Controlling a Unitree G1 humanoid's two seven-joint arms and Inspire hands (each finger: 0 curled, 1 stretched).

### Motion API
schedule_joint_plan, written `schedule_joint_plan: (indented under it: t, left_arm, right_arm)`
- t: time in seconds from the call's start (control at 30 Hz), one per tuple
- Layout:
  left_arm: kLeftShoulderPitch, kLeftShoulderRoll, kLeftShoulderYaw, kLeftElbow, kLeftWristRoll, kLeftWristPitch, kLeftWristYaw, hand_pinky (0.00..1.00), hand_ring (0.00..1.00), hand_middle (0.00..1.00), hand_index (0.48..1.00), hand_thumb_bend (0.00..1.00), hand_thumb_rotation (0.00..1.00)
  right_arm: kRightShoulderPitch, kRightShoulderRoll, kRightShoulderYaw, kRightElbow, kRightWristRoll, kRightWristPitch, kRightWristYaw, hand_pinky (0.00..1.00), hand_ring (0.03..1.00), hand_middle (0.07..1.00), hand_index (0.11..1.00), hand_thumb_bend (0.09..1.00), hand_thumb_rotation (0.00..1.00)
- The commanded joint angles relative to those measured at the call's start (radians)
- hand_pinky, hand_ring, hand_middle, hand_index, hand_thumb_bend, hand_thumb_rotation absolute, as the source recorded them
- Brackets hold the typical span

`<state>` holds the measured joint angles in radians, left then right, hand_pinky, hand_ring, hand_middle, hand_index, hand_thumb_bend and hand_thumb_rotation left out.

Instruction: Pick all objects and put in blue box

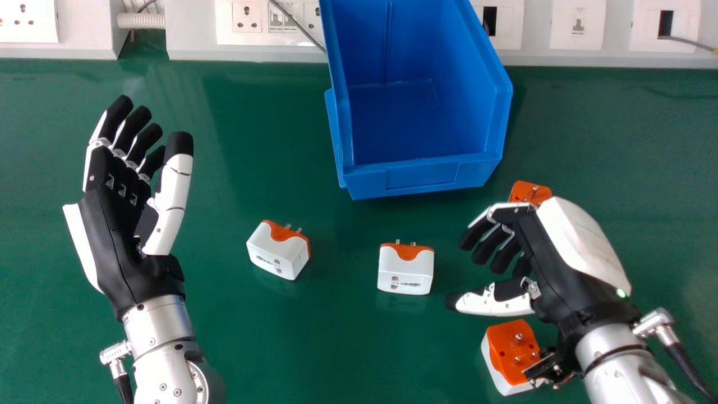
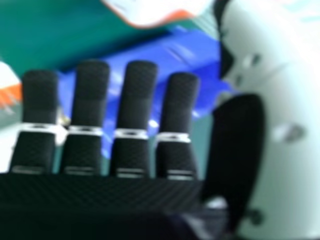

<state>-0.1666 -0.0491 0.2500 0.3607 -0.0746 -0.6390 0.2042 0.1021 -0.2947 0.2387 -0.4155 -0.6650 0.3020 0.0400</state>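
With the right hand's (image 1: 552,264) fingers (image 2: 137,82) pointing to twelve o'clock, straight and slightly apart, its thumb (image 2: 292,100) stands at three. Part of the blue box (image 2: 145,54) shows at twelve, beyond the fingertips and in the gaps between them. Past it, also towards twelve, is a white-and-orange adapter (image 2: 155,10); another white-and-orange piece (image 2: 7,80) shows partly at ten. The green counter (image 2: 50,30) spreads at eleven.
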Motion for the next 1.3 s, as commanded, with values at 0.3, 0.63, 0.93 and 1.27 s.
schedule_joint_plan:
  t: [0.3,0.63,0.93,1.27]
  left_arm:
    - [-0.004,0.003,-0.008,-0.027,0.007,-0.005,-0.004,0.78,0.79,0.81,0.803,0.68,0.38]
    - [-0.001,0.002,-0.009,-0.023,-0.003,-0.012,-0.015,0.78,0.79,0.81,0.801,0.68,0.38]
    - [0.001,0.001,-0.008,-0.033,-0.001,-0.002,-0.012,0.78,0.79,0.8,0.8,0.68,0.38]
    - [-0.002,0.0,-0.009,-0.035,-0.002,0.007,-0.012,0.78,0.79,0.8,0.8,0.68,0.38]
  right_arm:
    - [0.035,0.021,-0.054,-0.046,-0.002,-0.132,-0.09,0.36,0.455,0.521,0.501,0.503,0.0]
    - [0.074,0.024,-0.081,-0.086,0.001,-0.132,-0.071,0.37,0.458,0.53,0.493,0.501,0.0]
    - [0.16,0.016,-0.101,-0.184,-0.035,-0.092,-0.007,0.37,0.463,0.539,0.487,0.5,0.0]
    - [0.193,-0.046,-0.057,-0.375,-0.357,0.216,0.505,0.37,0.468,0.547,0.487,0.498,0.0]
